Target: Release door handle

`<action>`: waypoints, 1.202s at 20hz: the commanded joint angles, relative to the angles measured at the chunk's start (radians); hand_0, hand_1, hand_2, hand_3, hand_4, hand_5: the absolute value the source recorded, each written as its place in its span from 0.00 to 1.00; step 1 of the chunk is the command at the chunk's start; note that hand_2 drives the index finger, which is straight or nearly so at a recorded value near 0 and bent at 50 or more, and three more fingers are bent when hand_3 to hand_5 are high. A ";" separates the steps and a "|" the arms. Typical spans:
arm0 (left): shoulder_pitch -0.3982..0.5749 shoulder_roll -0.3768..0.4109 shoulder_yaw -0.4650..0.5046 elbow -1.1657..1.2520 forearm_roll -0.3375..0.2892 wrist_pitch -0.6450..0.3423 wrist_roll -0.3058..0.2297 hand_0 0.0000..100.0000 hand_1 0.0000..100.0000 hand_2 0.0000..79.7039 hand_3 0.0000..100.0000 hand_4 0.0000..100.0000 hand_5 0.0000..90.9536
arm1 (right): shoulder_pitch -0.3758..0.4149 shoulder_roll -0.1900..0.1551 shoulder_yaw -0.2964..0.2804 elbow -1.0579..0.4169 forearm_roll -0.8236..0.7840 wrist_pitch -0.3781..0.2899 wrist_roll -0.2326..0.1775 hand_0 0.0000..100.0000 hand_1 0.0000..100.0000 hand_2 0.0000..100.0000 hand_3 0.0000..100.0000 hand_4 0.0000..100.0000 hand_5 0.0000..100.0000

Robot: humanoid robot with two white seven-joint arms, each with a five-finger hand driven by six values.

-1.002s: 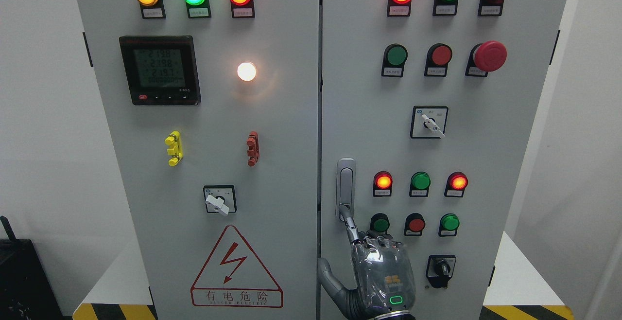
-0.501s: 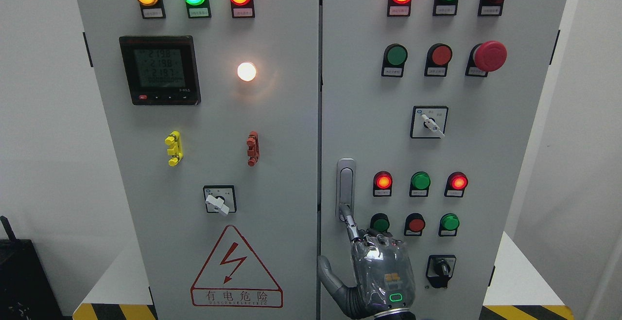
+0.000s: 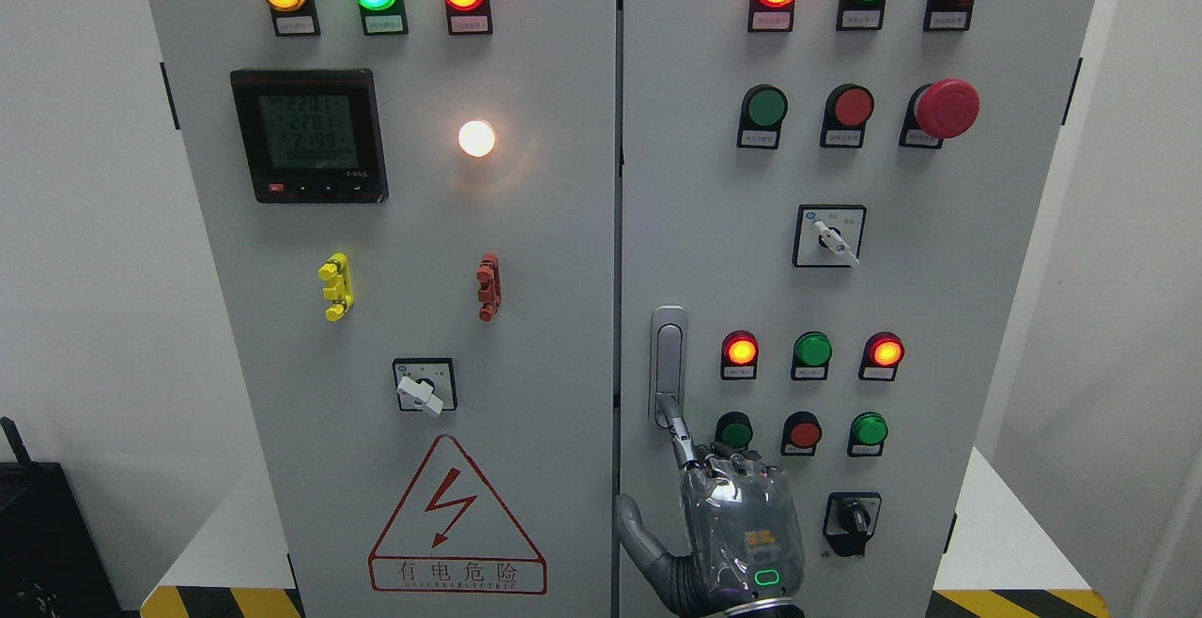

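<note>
Cabinet doors (image 3: pixel 526 252): pale grey. Warning triangle (image 3: pixel 456 517), 7 o'clock: red outline, red bolt. Emergency button (image 3: pixel 947 108), 2 o'clock: red. Terminal blocks: yellow (image 3: pixel 335 286), red-brown (image 3: pixel 488 286). Floor tape (image 3: pixel 221 601): yellow-black stripes. Door handle (image 3: pixel 668 364): silver-grey. Hand (image 3: pixel 742 524): translucent grey, green light.

A digital meter (image 3: pixel 309 135) sits on the left door, a red mushroom button (image 3: pixel 947 108) on the right, a warning triangle (image 3: pixel 457 517) below.

Our right hand (image 3: pixel 737 529) rises from the bottom edge right of the middle, back toward us, index finger (image 3: pixel 678 430) extended upward, thumb splayed left, other fingers curled
</note>
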 commanded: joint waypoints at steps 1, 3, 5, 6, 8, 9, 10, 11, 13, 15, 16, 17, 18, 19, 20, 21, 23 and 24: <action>0.000 0.000 0.000 0.000 0.000 0.000 0.000 0.00 0.00 0.06 0.11 0.00 0.00 | 0.002 -0.002 -0.001 0.005 0.002 0.001 0.001 0.38 0.23 0.00 0.78 0.73 0.69; 0.000 0.000 0.000 0.000 0.000 0.000 0.000 0.00 0.00 0.06 0.11 0.00 0.00 | -0.001 0.000 -0.001 0.015 0.000 0.001 0.003 0.38 0.23 0.00 0.78 0.73 0.69; 0.000 0.000 0.000 0.000 0.000 0.000 0.000 0.00 0.00 0.06 0.11 0.00 0.00 | -0.004 0.000 -0.001 0.017 0.000 0.002 0.003 0.38 0.23 0.00 0.78 0.73 0.69; 0.000 0.000 0.000 0.000 0.000 0.000 0.000 0.00 0.00 0.06 0.11 0.01 0.00 | -0.005 0.000 -0.001 0.020 0.000 0.002 0.003 0.38 0.23 0.00 0.78 0.73 0.69; 0.000 0.000 0.000 0.000 0.000 0.000 0.000 0.00 0.00 0.06 0.11 0.00 0.00 | -0.007 0.000 -0.001 0.025 0.000 0.002 0.004 0.38 0.23 0.00 0.78 0.73 0.69; 0.000 0.000 0.000 0.000 0.000 0.000 0.000 0.00 0.00 0.06 0.11 0.00 0.00 | -0.007 0.000 -0.001 0.025 0.000 0.002 0.003 0.38 0.23 0.00 0.79 0.73 0.69; 0.000 0.000 0.000 0.000 0.000 0.000 0.000 0.00 0.00 0.06 0.11 0.00 0.00 | -0.007 0.000 -0.001 0.025 0.000 0.002 0.003 0.38 0.23 0.00 0.79 0.73 0.69; 0.000 0.000 0.000 0.000 0.000 -0.001 0.000 0.00 0.00 0.06 0.11 0.00 0.00 | -0.007 0.000 -0.001 0.025 0.000 0.002 0.004 0.38 0.23 0.00 0.79 0.73 0.69; 0.000 0.000 0.000 0.000 0.000 0.000 0.000 0.00 0.00 0.06 0.11 0.00 0.00 | -0.006 0.000 -0.001 0.025 0.000 0.002 0.003 0.38 0.23 0.00 0.79 0.73 0.69; 0.000 0.000 0.000 0.000 0.000 -0.001 0.000 0.00 0.00 0.06 0.11 0.00 0.00 | -0.002 0.000 -0.001 0.023 0.000 0.002 0.003 0.38 0.23 0.00 0.79 0.73 0.69; 0.000 0.000 0.000 0.000 0.000 -0.001 0.000 0.00 0.00 0.06 0.11 0.00 0.00 | -0.001 0.000 -0.001 0.023 0.000 0.002 0.003 0.38 0.23 0.00 0.79 0.73 0.69; 0.000 0.000 0.000 0.000 0.000 0.000 0.000 0.00 0.00 0.06 0.11 0.00 0.00 | 0.001 0.000 -0.001 0.023 0.000 0.002 0.001 0.38 0.23 0.00 0.79 0.73 0.69; 0.000 0.000 0.000 0.000 0.000 -0.001 0.000 0.00 0.00 0.06 0.11 0.00 0.00 | 0.002 0.000 -0.001 0.023 0.000 0.002 0.001 0.38 0.23 0.00 0.79 0.73 0.69; 0.000 0.000 0.000 0.000 0.000 0.000 0.000 0.00 0.00 0.06 0.11 0.00 0.00 | 0.002 0.000 -0.001 0.023 0.000 0.002 0.001 0.38 0.23 0.01 0.79 0.73 0.69; 0.000 0.000 0.000 0.000 0.000 -0.001 0.000 0.00 0.00 0.06 0.11 0.00 0.00 | 0.004 0.000 -0.001 0.023 0.000 0.002 0.001 0.38 0.23 0.01 0.79 0.73 0.69; 0.000 0.000 0.000 0.000 0.000 0.000 0.000 0.00 0.00 0.06 0.11 0.00 0.00 | 0.002 0.000 -0.001 0.023 0.000 0.002 0.001 0.38 0.23 0.01 0.79 0.73 0.69; 0.000 0.000 0.000 0.000 0.000 0.000 0.000 0.00 0.00 0.06 0.11 0.00 0.00 | 0.004 0.000 -0.001 0.023 0.000 0.002 0.001 0.38 0.23 0.01 0.79 0.73 0.69; 0.000 0.000 0.000 0.000 0.000 0.000 0.000 0.00 0.00 0.06 0.11 0.00 0.00 | 0.004 0.000 -0.001 0.025 0.000 0.005 0.001 0.38 0.23 0.01 0.79 0.73 0.69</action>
